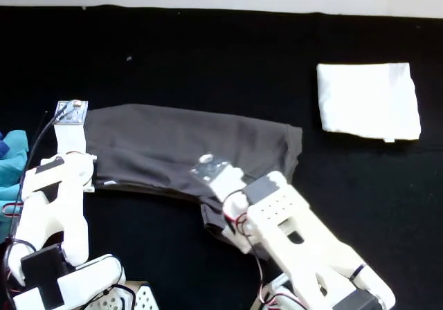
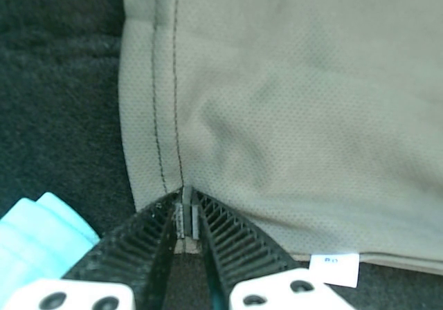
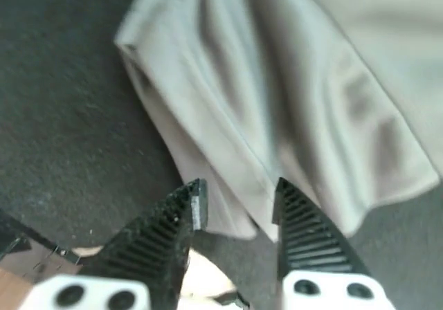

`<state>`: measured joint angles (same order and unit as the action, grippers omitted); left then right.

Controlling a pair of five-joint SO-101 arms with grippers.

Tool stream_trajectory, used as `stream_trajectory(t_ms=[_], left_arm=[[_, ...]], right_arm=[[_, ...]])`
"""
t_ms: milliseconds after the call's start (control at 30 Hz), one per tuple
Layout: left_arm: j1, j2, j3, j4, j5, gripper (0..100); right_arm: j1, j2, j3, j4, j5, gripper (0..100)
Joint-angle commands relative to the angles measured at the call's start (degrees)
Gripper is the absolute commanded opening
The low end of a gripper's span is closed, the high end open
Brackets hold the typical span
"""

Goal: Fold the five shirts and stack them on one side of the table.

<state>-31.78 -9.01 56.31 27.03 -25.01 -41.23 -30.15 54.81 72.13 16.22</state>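
A dark grey shirt [image 1: 180, 140] lies spread across the middle of the black table [image 1: 208, 54], partly folded lengthwise. My left gripper [image 1: 73, 116] is at its left end. In the left wrist view it [image 2: 187, 216] is shut on the stitched hem corner of the grey shirt [image 2: 291, 102]. My right gripper [image 1: 211, 171] hovers over the shirt's near edge. In the right wrist view it [image 3: 239, 203] stands open just above the bunched folds of the grey shirt [image 3: 277, 95], with nothing between its fingers. A folded white shirt [image 1: 368, 101] rests at the back right.
Teal cloth [image 1: 12, 158] lies at the table's left edge, close to my left arm, and the same teal cloth [image 2: 41, 230] is beside the left gripper. A white tag [image 2: 336, 268] sits on the grey shirt's edge. Bare black table surrounds the white shirt.
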Motion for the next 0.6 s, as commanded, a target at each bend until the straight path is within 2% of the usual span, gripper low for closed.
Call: stream_trajectory(t_ms=[0, 133, 400, 567], left_arm=[[0.22, 0.04, 0.04, -1.67, -0.35, 1], [0.22, 0.04, 0.04, -1.67, -0.35, 1], [0.22, 0.04, 0.04, -1.67, -0.35, 1], [0.22, 0.04, 0.04, -1.67, -0.35, 1]], right_arm=[[-3.03, -1.45, -0.04, -2.59, 0.44, 17.3], [-2.77, -1.10, 0.84, -4.97, 0.44, 16.3], [3.65, 8.31, 1.19, -9.80, 0.44, 14.0], [6.37, 6.90, -1.80, -7.43, 0.62, 4.6]])
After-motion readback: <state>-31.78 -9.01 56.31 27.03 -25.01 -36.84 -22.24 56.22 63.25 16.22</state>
